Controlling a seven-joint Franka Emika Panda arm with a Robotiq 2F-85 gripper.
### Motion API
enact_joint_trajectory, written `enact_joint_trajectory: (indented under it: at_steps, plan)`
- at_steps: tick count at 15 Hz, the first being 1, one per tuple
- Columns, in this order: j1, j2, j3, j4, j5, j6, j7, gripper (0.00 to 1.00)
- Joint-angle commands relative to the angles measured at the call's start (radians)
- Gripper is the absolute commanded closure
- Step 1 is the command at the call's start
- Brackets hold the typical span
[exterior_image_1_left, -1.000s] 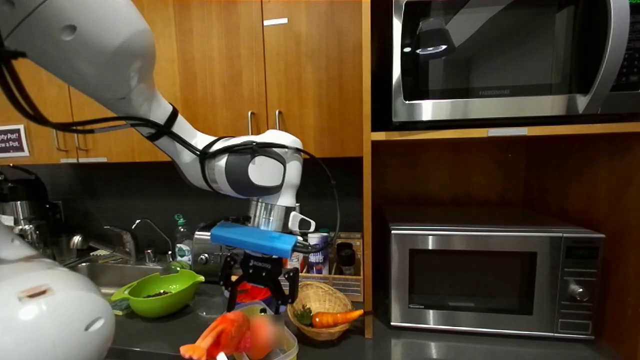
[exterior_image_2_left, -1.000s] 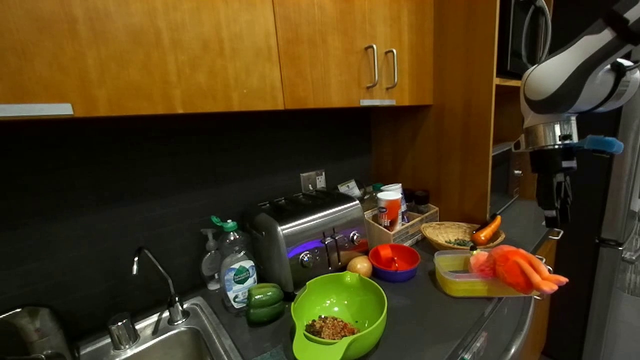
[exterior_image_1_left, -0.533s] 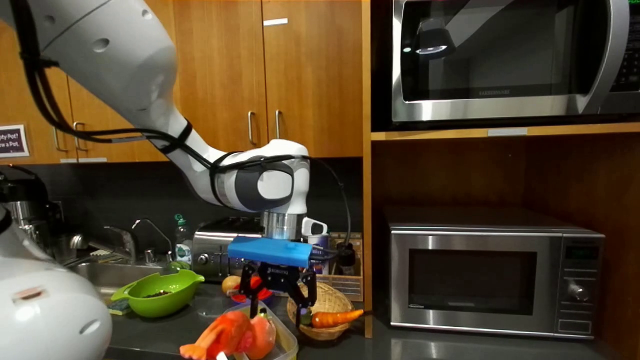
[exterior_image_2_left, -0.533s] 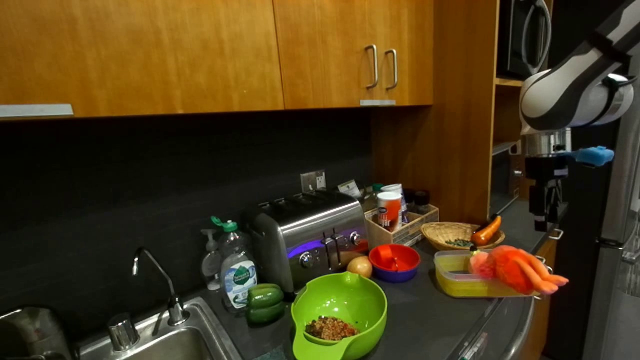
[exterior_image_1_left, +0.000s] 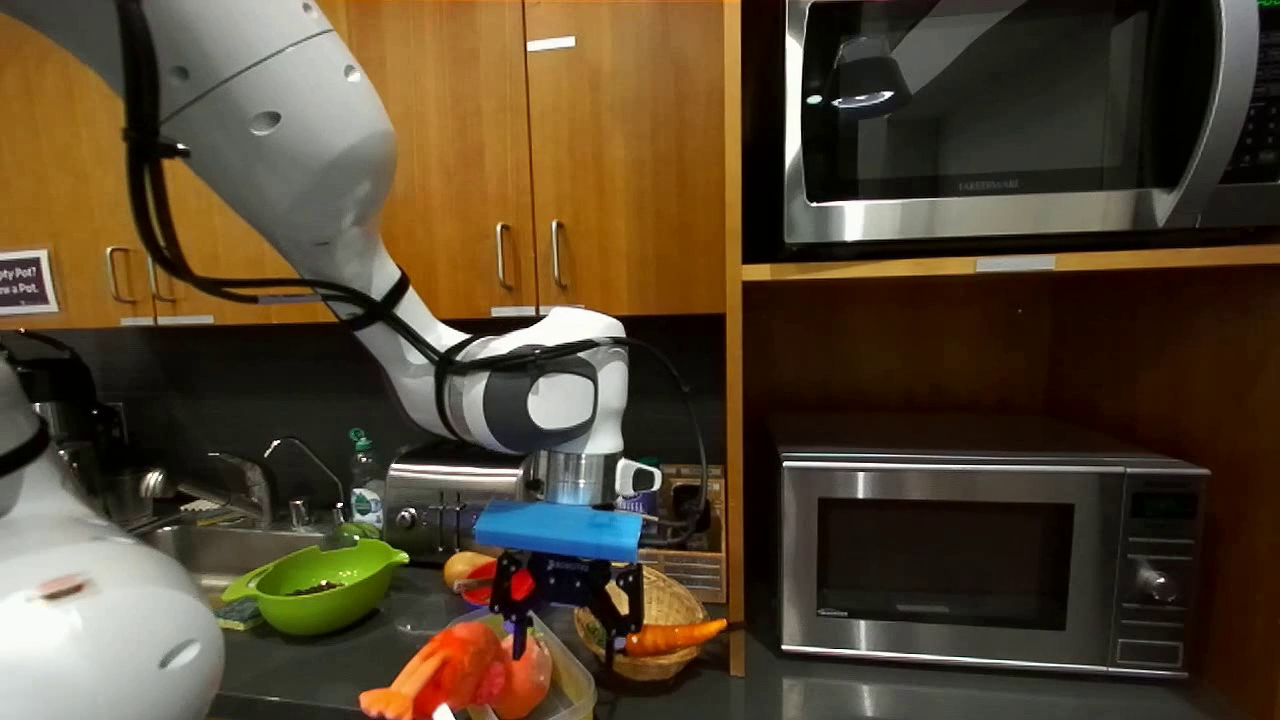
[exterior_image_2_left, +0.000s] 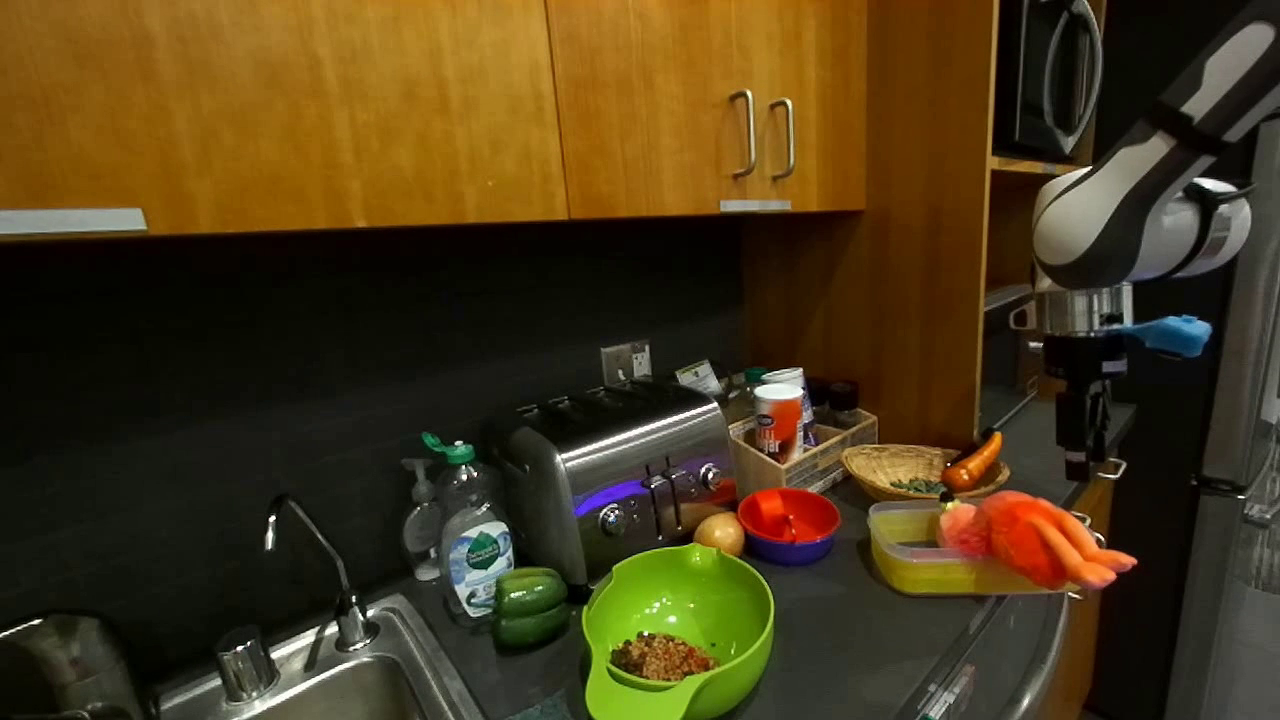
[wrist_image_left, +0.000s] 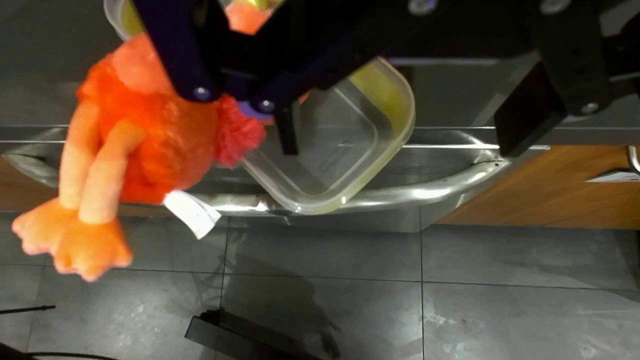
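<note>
My gripper (exterior_image_1_left: 565, 648) hangs over the counter's front part in both exterior views, fingers pointing down. In the wrist view the gripper (wrist_image_left: 406, 131) is spread wide, and nothing is between its fingers. Below it lies a clear plastic container (wrist_image_left: 320, 206) with yellowish sides. An orange plush toy (wrist_image_left: 165, 145) with two long legs and a white tag lies across the container (exterior_image_2_left: 920, 578), legs over the rim; one finger partly hides it in the wrist view. The plush toy (exterior_image_2_left: 1030, 540) appears apart from the gripper. Behind stands a wicker basket (exterior_image_2_left: 890, 462) with an orange carrot (exterior_image_1_left: 675, 637).
A green bowl (exterior_image_2_left: 740, 600) with grainy bits, a red bowl (exterior_image_2_left: 820, 515), an onion (exterior_image_2_left: 720, 533) and a toaster (exterior_image_2_left: 640, 470) stand farther along the counter. A wooden crate (exterior_image_2_left: 845, 440) holds canisters. A microwave (exterior_image_1_left: 990, 560) sits to one side. The counter edge has a metal handle (wrist_image_left: 430, 192).
My gripper has come down toward the container and shifted toward the basket's side, right in one exterior picture and slightly left in another. It stays open. The plush toy, container and basket have not moved.
</note>
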Motion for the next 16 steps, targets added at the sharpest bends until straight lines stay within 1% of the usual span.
enact_joint_trajectory:
  at_steps: [1, 5, 9, 12, 14, 16]
  plan:
    - [-0.023, 0.038, 0.015, 0.0, -0.044, 0.066, 0.006, 0.0]
    - [-0.039, 0.065, 0.02, 0.001, -0.116, 0.164, 0.012, 0.0]
    - [-0.029, 0.082, 0.006, 0.001, -0.107, 0.242, -0.04, 0.0]
    - [-0.023, 0.087, 0.002, 0.001, -0.09, 0.259, -0.082, 0.0]
    - [-0.036, 0.094, 0.013, 0.001, -0.111, 0.249, -0.064, 0.0]
    - [-0.033, 0.1, 0.009, 0.001, -0.096, 0.217, -0.07, 0.0]
